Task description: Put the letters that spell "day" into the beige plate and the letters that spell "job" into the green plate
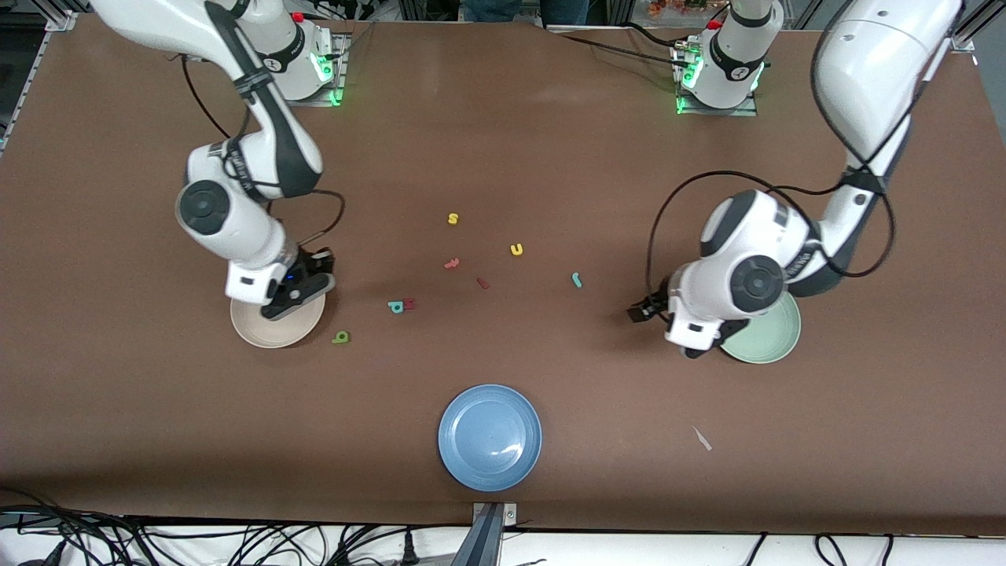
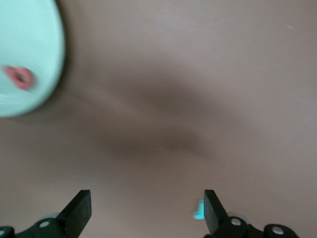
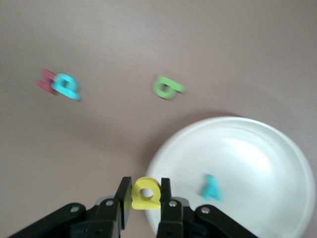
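Observation:
My right gripper (image 1: 287,306) hangs over the rim of the beige plate (image 1: 263,332), shut on a yellow letter with a hole (image 3: 146,198). A teal "a" (image 3: 212,187) lies in that plate (image 3: 257,148). The green rounded letter (image 1: 340,337) sits on the table beside the plate, toward the left arm's end. My left gripper (image 1: 695,346) is open and holds nothing, over bare table beside the green plate (image 1: 769,334). A salmon-red "b" (image 2: 20,78) lies in the green plate (image 2: 29,44). The teal "j" (image 1: 576,279) rests on the table mid-way.
A blue plate (image 1: 490,436) stands near the front edge. Loose letters lie mid-table: a yellow "s" (image 1: 453,218), a yellow "u" (image 1: 516,249), a red "t" (image 1: 451,263), a dark red bar (image 1: 482,283), and a teal letter (image 1: 396,306) touching a dark red one.

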Robot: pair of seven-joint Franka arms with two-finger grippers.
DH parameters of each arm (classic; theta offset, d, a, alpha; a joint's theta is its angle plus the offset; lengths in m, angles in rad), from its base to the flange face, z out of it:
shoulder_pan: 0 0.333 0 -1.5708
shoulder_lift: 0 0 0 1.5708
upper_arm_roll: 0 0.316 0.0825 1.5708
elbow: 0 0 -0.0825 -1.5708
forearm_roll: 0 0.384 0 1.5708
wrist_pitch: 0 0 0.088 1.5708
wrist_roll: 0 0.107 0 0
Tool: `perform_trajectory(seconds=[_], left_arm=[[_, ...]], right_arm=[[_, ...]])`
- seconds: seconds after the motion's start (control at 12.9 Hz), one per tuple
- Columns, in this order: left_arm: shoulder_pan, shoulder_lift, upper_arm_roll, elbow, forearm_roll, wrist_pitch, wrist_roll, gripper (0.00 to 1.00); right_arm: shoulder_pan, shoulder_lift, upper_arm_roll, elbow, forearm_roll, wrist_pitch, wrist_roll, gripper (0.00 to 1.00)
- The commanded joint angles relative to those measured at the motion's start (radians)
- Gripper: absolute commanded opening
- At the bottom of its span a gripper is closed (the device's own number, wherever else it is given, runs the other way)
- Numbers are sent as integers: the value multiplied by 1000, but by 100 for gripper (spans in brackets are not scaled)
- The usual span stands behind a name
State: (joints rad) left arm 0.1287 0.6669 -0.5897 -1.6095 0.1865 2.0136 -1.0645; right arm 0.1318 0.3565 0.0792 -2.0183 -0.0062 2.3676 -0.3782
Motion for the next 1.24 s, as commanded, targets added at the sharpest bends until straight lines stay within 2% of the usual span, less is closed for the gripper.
perform_trajectory(seconds=[0.0, 0.15, 0.31, 0.39, 0.54, 0.62, 0.85, 1.01, 1.16], left_arm=[[-50, -6, 8, -93, 2, 149, -102, 99], [-99, -1, 11, -150, 46, 236, -158, 99], [-130, 11, 10, -219, 128, 338, -239, 97], [-139, 26, 11, -222, 158, 344, -274, 96], [-176, 51, 13, -222, 195, 346, -316, 86], [-181, 62, 14, -222, 208, 347, -331, 86], [-184, 79, 21, -214, 222, 347, -334, 76], [-184, 86, 27, -208, 240, 349, -336, 71], [-184, 92, 27, -199, 240, 350, -339, 62]], right_arm=[[-15, 7, -22, -16, 11, 4, -90, 17], [-15, 10, -22, -17, 12, 5, -87, 22], [-15, 12, -22, -19, 20, 9, -80, 64], [-15, 13, -22, -19, 20, 9, -79, 69], [-15, 15, -22, -17, 22, 9, -79, 70], [-15, 16, -22, -17, 22, 12, -77, 70], [-14, 64, -16, -2, 23, 71, -39, 70], [-11, 148, 10, 68, 23, 122, 8, 70], [5, 212, 40, 156, 22, 124, 76, 69]])
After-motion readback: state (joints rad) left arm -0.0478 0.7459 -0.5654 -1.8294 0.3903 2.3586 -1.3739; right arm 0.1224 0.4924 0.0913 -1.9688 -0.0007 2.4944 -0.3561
